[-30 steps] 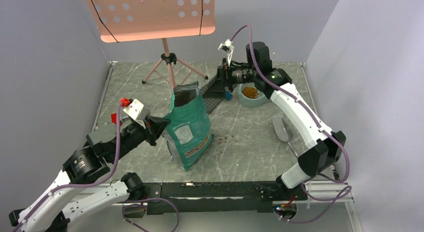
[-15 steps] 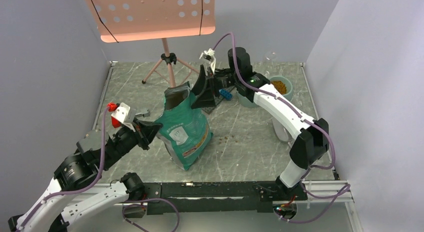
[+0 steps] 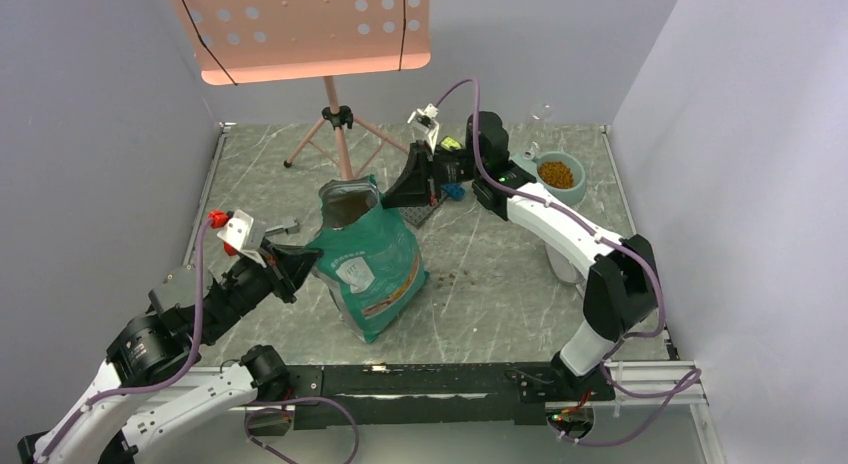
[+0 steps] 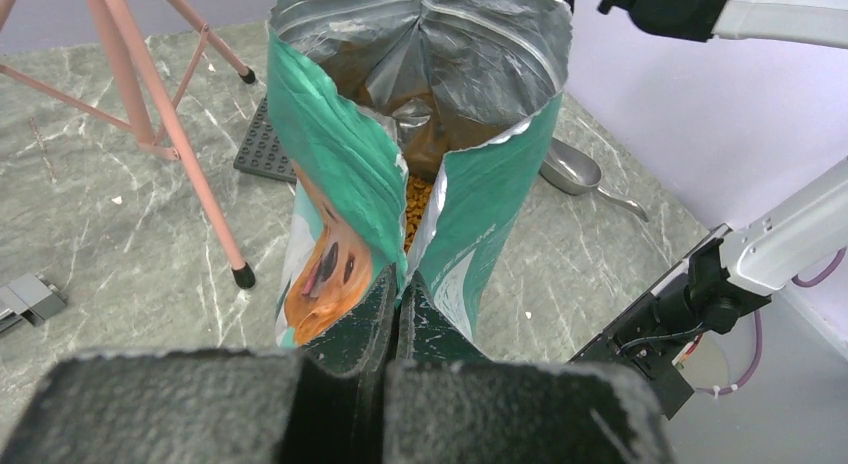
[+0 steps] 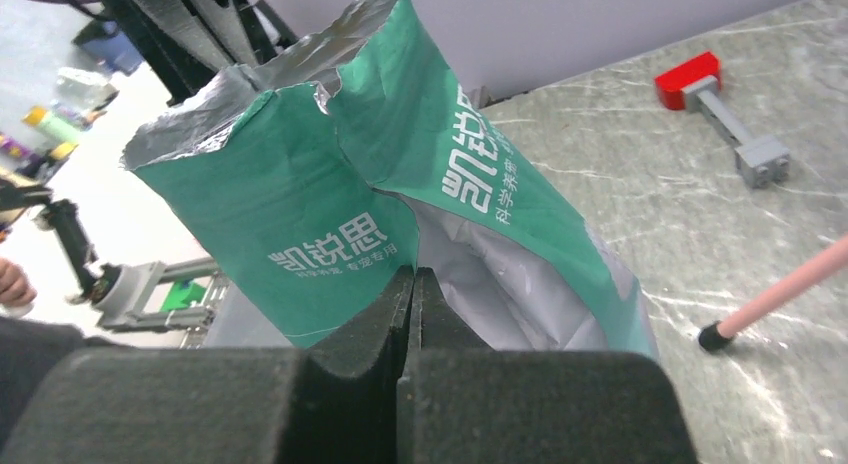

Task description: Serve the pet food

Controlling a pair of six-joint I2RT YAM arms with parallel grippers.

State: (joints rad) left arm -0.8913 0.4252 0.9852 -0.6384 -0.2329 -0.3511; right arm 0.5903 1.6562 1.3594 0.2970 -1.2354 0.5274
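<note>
Bag (image 5: 330,194), marked "凯锐思", is pinched at its edge by the left gripper (image 4: 398,296). The right gripper (image 5: 411,284) is seen with fingers pressed together. The pet food (image 4: 416,206) is largely hidden inside.

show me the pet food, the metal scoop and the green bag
pet food (image 3: 557,173), top view, on the brown heap in the bowl
scoop (image 4: 568,167), left wrist view, on its hollow metal head
bag (image 3: 378,269), top view, on its teal front panel
</note>
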